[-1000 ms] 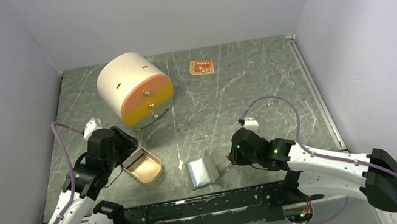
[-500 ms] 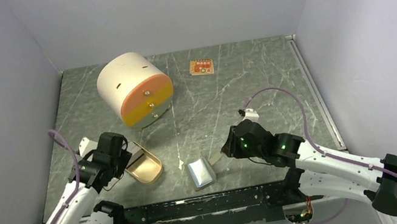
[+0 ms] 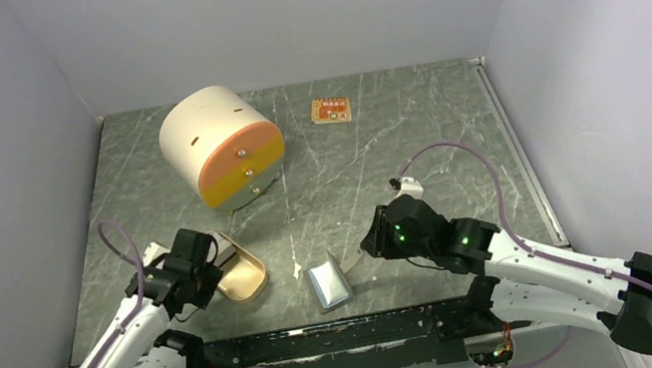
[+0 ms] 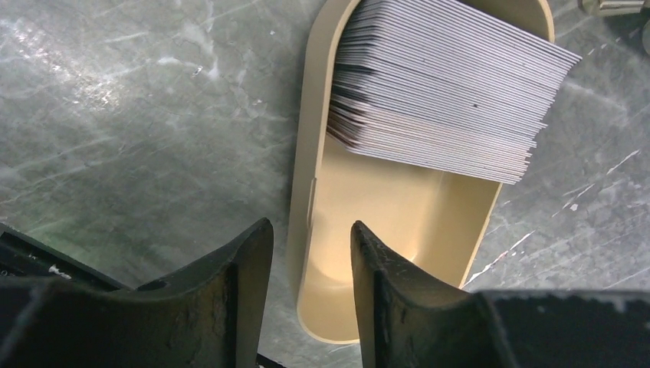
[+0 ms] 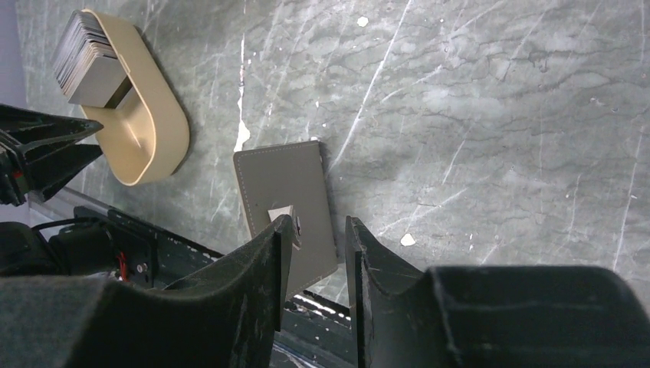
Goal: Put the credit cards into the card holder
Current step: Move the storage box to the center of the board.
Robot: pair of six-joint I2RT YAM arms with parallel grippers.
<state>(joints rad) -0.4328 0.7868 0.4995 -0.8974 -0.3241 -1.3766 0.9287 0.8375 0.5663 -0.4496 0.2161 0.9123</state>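
Both claws narrow, empty — left claw [image 4: 310, 230] straddles the tan tin [image 4: 383, 222] rim, so closing could drag it, not grip the stacked cards [image 4: 452, 84] (right claw [image 5: 316, 226] over open card holder [image 5: 280, 188]).

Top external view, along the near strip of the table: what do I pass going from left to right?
left gripper → tan oval tin → card holder → right gripper
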